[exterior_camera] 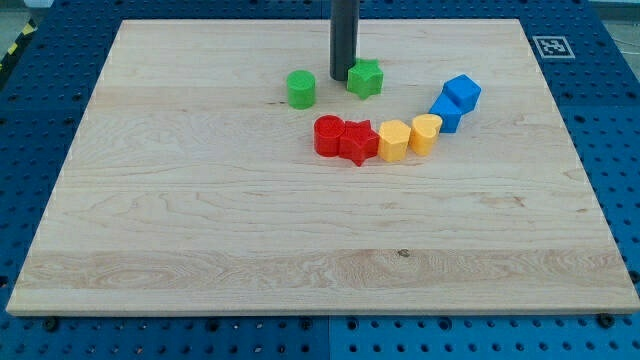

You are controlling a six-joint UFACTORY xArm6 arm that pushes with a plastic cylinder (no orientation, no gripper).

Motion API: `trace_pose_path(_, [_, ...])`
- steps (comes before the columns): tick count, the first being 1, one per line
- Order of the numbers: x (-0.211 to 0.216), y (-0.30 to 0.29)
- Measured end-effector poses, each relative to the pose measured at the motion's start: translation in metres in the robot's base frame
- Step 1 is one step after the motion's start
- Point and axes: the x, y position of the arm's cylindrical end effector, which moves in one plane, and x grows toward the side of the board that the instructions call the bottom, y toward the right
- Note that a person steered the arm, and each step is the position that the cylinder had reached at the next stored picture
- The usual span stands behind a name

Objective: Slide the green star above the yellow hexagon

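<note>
Wooden board (pixel 200 230), green star (pixel 366 78) upright, tip (pixel 343 78) touching

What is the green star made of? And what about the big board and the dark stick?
The green star looks like plastic: one even bright colour with a smooth, slightly shiny skin, though painted wood is possible. The board looks like pale, unpainted wood, since grain lines and glued strips run across it. The dark stick is my rod, a smooth dull grey tube, maybe metal or plastic; my tip sits against the star's left side.
</note>
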Motion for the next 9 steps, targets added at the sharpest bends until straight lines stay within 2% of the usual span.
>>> trace_pose_path(2, [-0.005,-0.001])
trace_pose_path(5, [0.02,0.027])
trace_pose_path(8, [0.039,0.003])
trace_pose_path(9, [0.005,0.002])
